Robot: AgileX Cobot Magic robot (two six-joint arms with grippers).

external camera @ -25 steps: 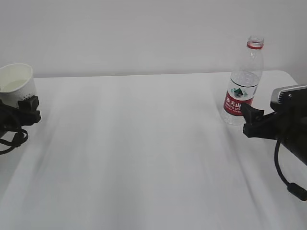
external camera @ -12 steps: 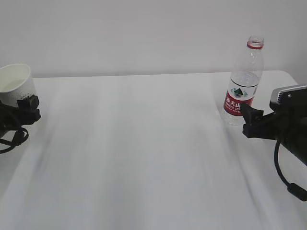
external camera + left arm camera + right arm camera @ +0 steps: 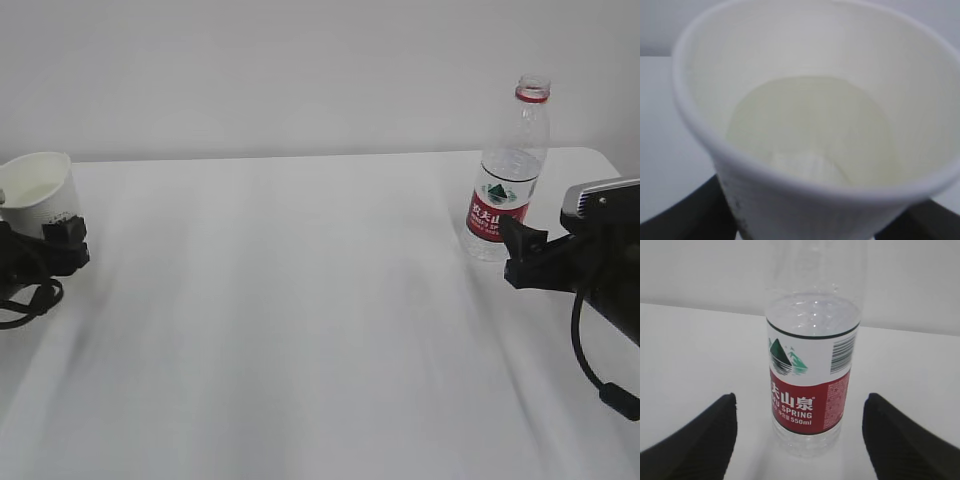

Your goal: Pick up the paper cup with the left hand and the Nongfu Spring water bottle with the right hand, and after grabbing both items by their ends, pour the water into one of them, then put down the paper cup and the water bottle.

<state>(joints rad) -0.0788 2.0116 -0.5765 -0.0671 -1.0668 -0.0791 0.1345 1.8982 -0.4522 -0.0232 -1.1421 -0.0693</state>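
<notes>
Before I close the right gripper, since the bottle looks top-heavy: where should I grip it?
Grip the Nongfu Spring water bottle at its labelled lower body, coming in level from the front. It stands upright, uncapped, and the right gripper already brackets it there.

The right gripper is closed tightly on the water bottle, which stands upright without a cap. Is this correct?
Not quite. The right gripper is open: in the right wrist view its fingers stand apart on either side of the water bottle, touching nothing. The bottle does stand upright without a cap.
</notes>
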